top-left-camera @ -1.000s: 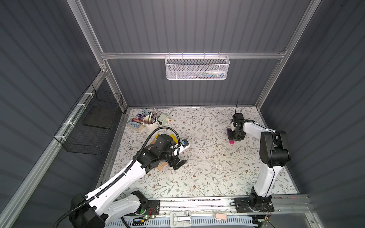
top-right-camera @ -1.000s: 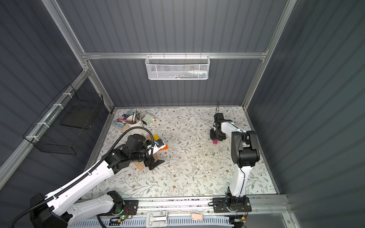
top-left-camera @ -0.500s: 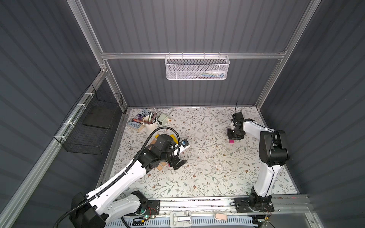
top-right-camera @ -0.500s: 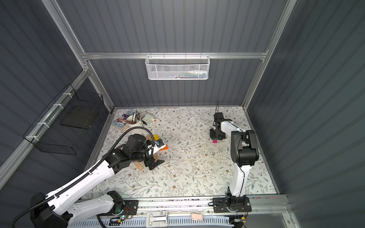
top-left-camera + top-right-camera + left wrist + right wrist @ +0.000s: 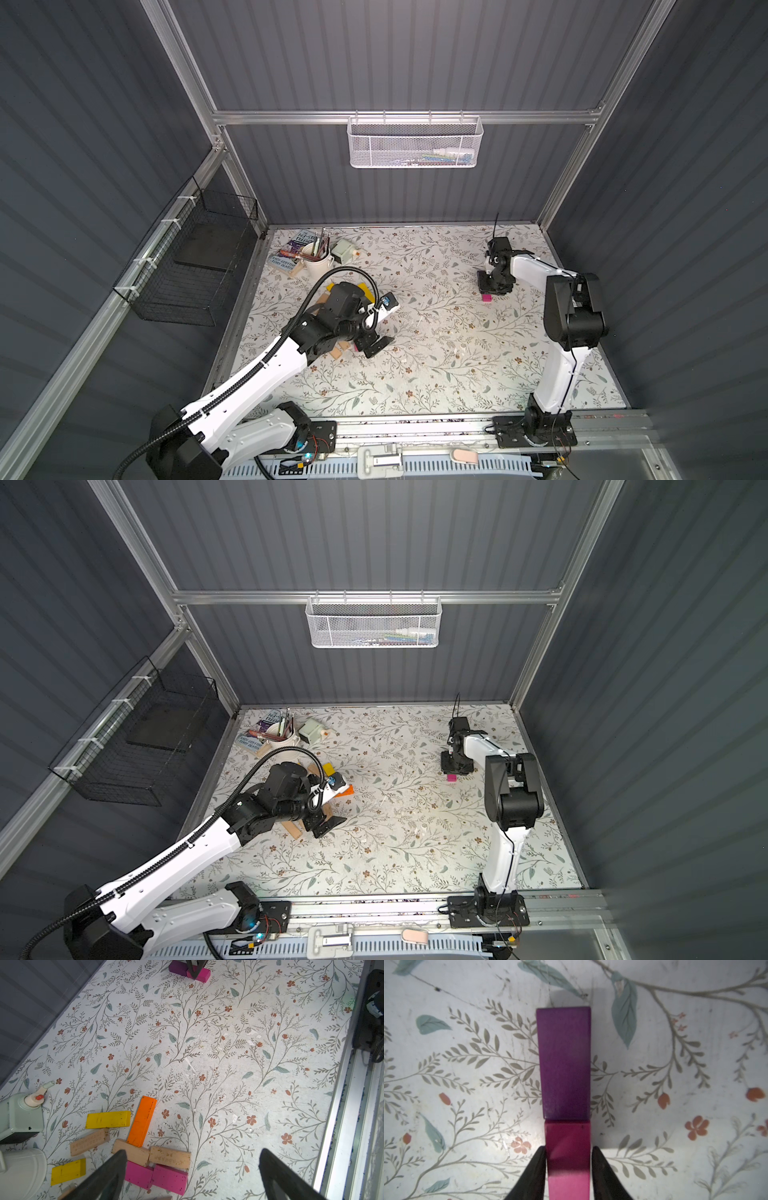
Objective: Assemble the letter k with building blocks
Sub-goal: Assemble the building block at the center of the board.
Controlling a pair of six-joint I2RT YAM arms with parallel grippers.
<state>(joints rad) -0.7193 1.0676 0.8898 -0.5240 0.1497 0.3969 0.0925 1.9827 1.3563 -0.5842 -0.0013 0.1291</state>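
Two building blocks lie end to end on the floral table: a purple block (image 5: 564, 1064) and a pink block (image 5: 568, 1136). My right gripper (image 5: 568, 1148) straddles the pink one, jaws barely open, with a thin gap on each side. Both top views show this pink block (image 5: 485, 297) (image 5: 451, 777) just below the right gripper (image 5: 492, 286). My left gripper (image 5: 192, 1151) hangs wide open and empty over the loose pile at the left: an orange block (image 5: 142, 1124), yellow blocks (image 5: 108, 1119), tan blocks (image 5: 169, 1157) and pink blocks (image 5: 169, 1178).
A white cup of brushes (image 5: 318, 259), books (image 5: 297, 249) and a mint-green device (image 5: 345, 251) stand at the back left. A white mesh basket (image 5: 415, 141) hangs on the back wall, and a black wire basket (image 5: 195, 257) on the left wall. The metal rail (image 5: 415, 424) runs along the front.
The right jaws have eased slightly apart around the pink block. Both arms have stayed where they were.
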